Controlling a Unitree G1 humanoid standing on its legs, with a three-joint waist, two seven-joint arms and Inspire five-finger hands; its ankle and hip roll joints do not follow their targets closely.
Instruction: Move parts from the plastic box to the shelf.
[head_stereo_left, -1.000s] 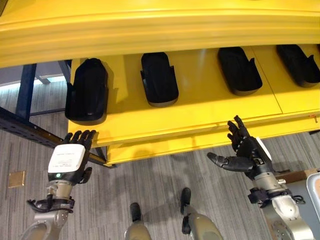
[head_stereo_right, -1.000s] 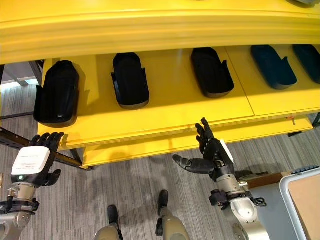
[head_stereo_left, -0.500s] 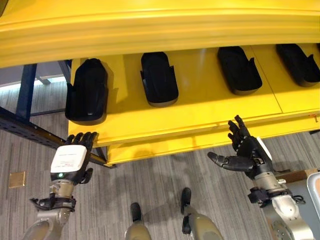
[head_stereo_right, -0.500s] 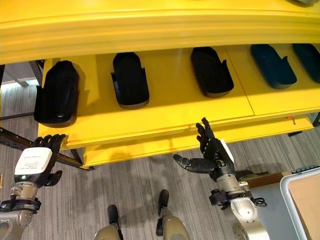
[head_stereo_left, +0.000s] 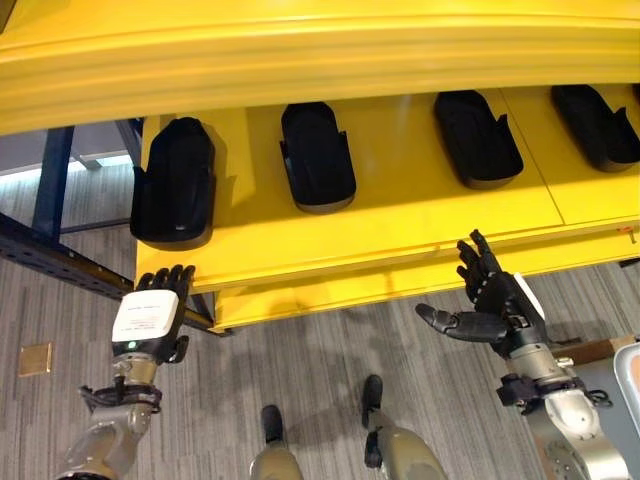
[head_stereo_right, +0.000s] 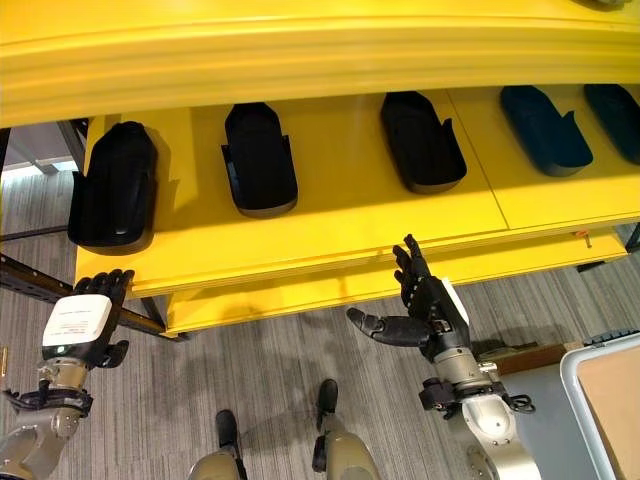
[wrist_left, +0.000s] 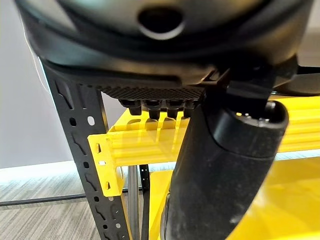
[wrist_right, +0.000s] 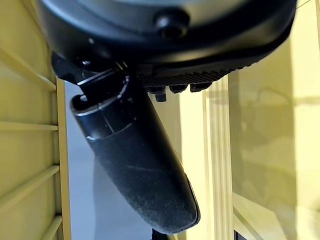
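Several black moulded parts lie in a row on the yellow shelf (head_stereo_left: 400, 215): one at the left end (head_stereo_left: 175, 182), one beside it (head_stereo_left: 317, 157), another further right (head_stereo_left: 477, 140). My left hand (head_stereo_left: 150, 320) hangs below the shelf's left front corner, open and empty, its thumb (wrist_left: 220, 165) standing free. In front of the shelf's lower edge on the right, my right hand (head_stereo_left: 495, 305) is open with its fingers up and its thumb (wrist_right: 135, 165) stretched sideways. It holds nothing.
A dark blue steel upright and beam (head_stereo_left: 50, 180) frame the shelf's left side. A higher yellow shelf level (head_stereo_left: 320, 55) overhangs the parts. The rim of a light box (head_stereo_right: 600, 385) shows at the lower right. Grey carpet (head_stereo_left: 300, 360) lies below.
My left hand has sunk a little and drifted slightly right, away from the shelf's corner. The right hand and the parts have stayed where they were.
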